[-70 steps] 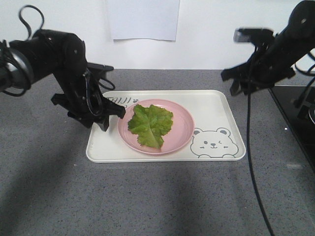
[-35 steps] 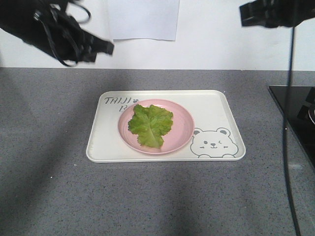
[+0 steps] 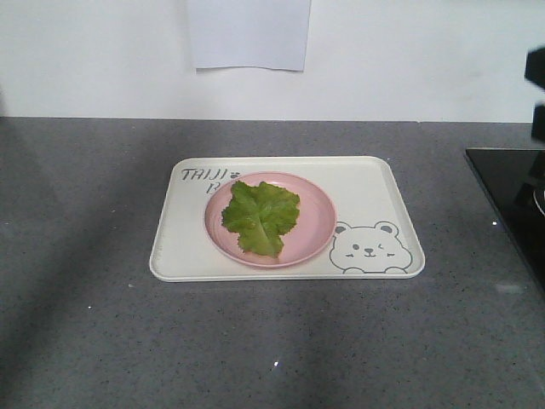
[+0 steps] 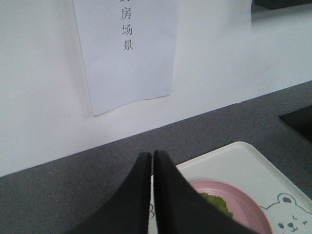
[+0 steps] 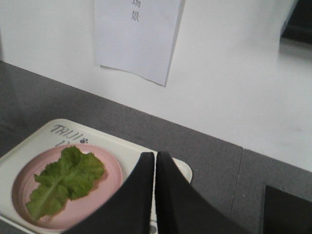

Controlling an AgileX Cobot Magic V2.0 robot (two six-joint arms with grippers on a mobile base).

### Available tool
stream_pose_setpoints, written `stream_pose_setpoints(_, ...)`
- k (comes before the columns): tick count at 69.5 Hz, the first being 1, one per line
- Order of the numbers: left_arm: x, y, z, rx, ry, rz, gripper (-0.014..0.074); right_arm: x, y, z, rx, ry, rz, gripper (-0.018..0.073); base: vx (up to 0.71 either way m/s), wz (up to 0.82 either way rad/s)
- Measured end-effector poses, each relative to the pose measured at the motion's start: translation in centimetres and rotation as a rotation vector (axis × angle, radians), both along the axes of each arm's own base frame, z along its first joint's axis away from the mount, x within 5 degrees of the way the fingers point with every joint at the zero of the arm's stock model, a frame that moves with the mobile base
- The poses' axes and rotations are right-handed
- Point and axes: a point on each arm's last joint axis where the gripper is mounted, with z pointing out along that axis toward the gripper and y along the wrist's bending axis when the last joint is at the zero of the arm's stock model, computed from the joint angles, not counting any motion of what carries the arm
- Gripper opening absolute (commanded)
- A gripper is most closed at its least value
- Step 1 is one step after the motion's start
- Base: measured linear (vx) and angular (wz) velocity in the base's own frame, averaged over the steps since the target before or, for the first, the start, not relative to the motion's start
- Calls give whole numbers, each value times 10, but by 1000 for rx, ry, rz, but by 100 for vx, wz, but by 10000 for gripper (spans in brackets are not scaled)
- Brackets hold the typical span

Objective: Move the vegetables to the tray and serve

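Note:
One leaf of the vegetables [image 3: 260,217], green ruffled lettuce, lies on a round pink plate [image 3: 315,226]. The plate stands on the cream tray [image 3: 375,183] with the bear drawing, in the middle of the grey counter. Only my right gripper shows, in part, in the front view. In the left wrist view my left gripper [image 4: 151,154] is shut and empty, high above the tray's [image 4: 234,161] far left side. In the right wrist view my right gripper [image 5: 155,154] is also shut and empty, raised over the tray's [image 5: 34,141] right part, with the lettuce [image 5: 63,180] to its left.
A black cooktop [image 3: 511,196] is set into the counter at the right. A white paper sheet [image 3: 247,34] hangs on the wall behind. A dark bit of arm [image 3: 536,102] pokes in at the right edge.
Both arms have risen from beside the tray and the left one has left the front view. The tray, plate and lettuce have not moved.

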Motion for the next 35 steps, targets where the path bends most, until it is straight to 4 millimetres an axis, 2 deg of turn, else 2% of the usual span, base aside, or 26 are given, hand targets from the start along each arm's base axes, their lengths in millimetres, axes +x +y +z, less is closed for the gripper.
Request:
stream_pose_setpoints(7, -9, 3, -35, 10, 25, 1, -7, -28, -5, -42, -1, 8, -29, -6, 0, 0)
stream_pose_setpoints(8, -11, 4, -35, 6, 14, 1, -7, -31, -5, -51, -4, 27, -30, -6, 0, 0)
stream_pose_setpoints(14, -27, 10, -75, 10, 40, 5, -7, -51, -7, -87, -7, 67, -35, -6, 0, 0)
stream_pose_setpoints(16, -34, 13, -96, 18, 62, 7, -7, -56, -8, -97, -7, 75, -37, -6, 0, 0)
stream_pose_setpoints(18, -41, 16, -108, 16, 57, 9, -6, -62, -8, -105, -6, 71, -41, -6, 0, 0)
stream_pose_setpoints(19, -47, 18, -106, 8, 36, 10, -7, -64, -9, -112, -6, 82, -43, -6, 0, 0)
stream_pose_setpoints(21, -53, 21, -124, 11, 46, 11, -7, -69, -10, -121, -6, 80, -48, -6, 0, 0)
stream_pose_setpoints(25, -70, 27, -157, 10, 64, 14, -7, -77, -11, -134, -4, 69, -57, -6, 0, 0)
stream_pose_setpoints(26, -73, 28, -158, 3, 51, 14, -7, -79, -11, -136, -3, 62, -62, -6, 0, 0)
stream_pose_setpoints(34, -100, 38, -209, -38, 64, 29, -7, -90, -13, -154, 1, 37, -74, -6, 0, 0)
stream_pose_setpoints(35, -102, 39, -209, -47, 46, 31, -7, -91, -13, -155, 1, 34, -75, -6, 0, 0)
